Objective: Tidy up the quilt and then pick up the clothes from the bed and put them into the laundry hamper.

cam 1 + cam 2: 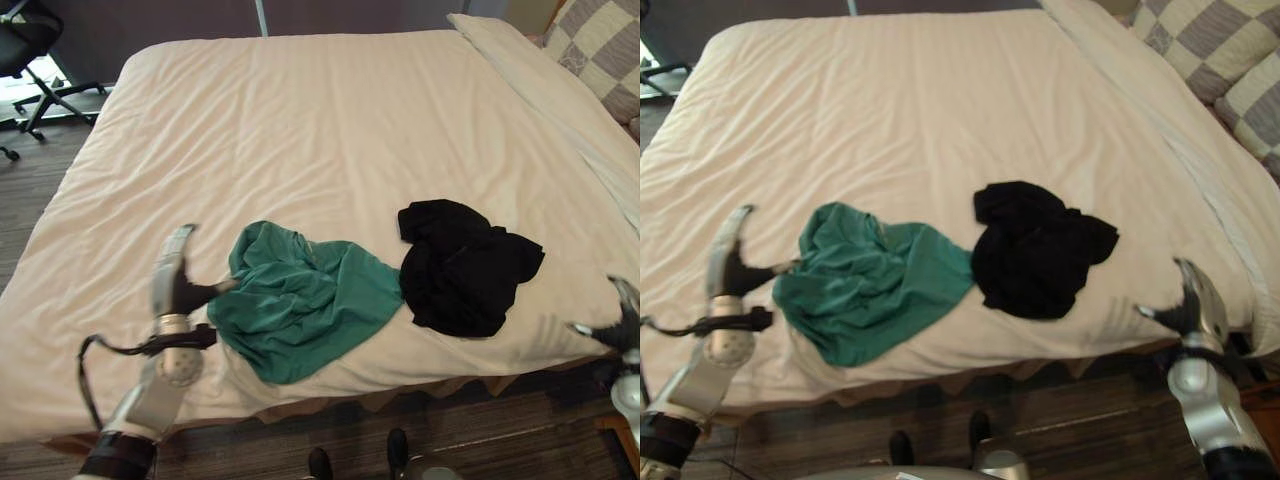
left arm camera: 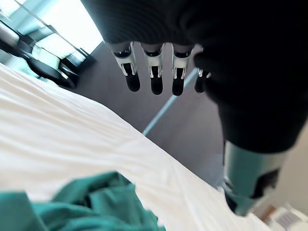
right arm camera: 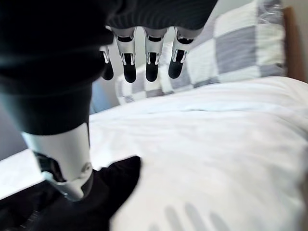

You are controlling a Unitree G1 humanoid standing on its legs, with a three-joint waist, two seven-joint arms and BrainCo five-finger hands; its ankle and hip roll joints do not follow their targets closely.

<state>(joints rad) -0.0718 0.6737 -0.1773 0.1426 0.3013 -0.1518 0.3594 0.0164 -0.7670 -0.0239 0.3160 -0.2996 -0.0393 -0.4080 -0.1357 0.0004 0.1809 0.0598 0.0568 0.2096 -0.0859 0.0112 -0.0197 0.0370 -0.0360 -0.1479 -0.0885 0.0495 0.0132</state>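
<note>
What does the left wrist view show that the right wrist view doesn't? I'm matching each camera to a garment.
Left wrist view: the green garment below the open left hand, and a dark wall behind. Right wrist view: the black garment beside the open right hand, and checked pillows. Both share the white quilt; neither hand holds anything.

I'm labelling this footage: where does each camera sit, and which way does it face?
Left eye: head, looking down at quilt, green garment, black garment; left hand open.
Right eye: head, slightly offset, same scene; right hand open.
Left wrist: along its fingers, over the green garment.
Right wrist: toward checked pillow, black garment below.
</note>
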